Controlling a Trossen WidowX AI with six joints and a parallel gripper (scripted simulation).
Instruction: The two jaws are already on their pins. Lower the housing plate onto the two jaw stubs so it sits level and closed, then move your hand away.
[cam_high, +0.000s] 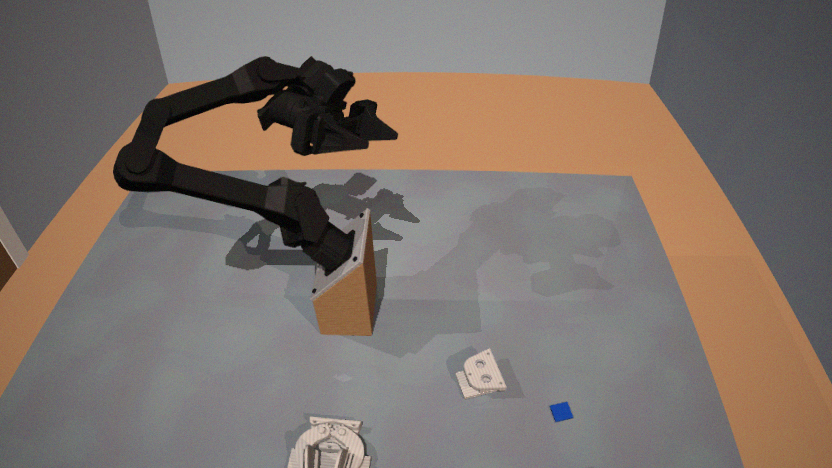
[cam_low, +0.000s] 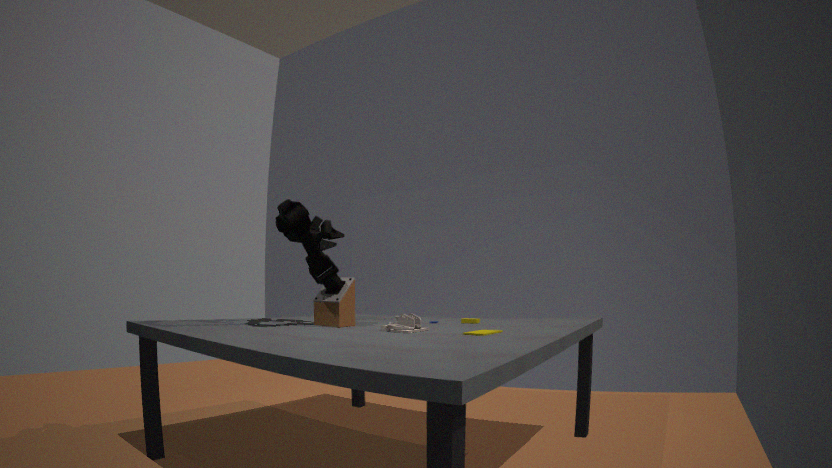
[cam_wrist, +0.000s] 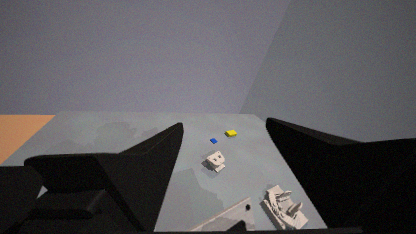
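The housing plate, whitish and D-shaped with two round holes, rests tilted on a small white support to the right of the arm's base. The white base assembly with the two jaws lies apart from it, cut off by the bottom edge in the top view. In the exterior view the white parts overlap and are too small to tell apart. My gripper is open and empty, high above the table and far from both parts.
The arm's wooden base block stands on the table beyond the white parts. A blue square lies near the housing plate. A yellow block and a flat yellow piece lie farther off.
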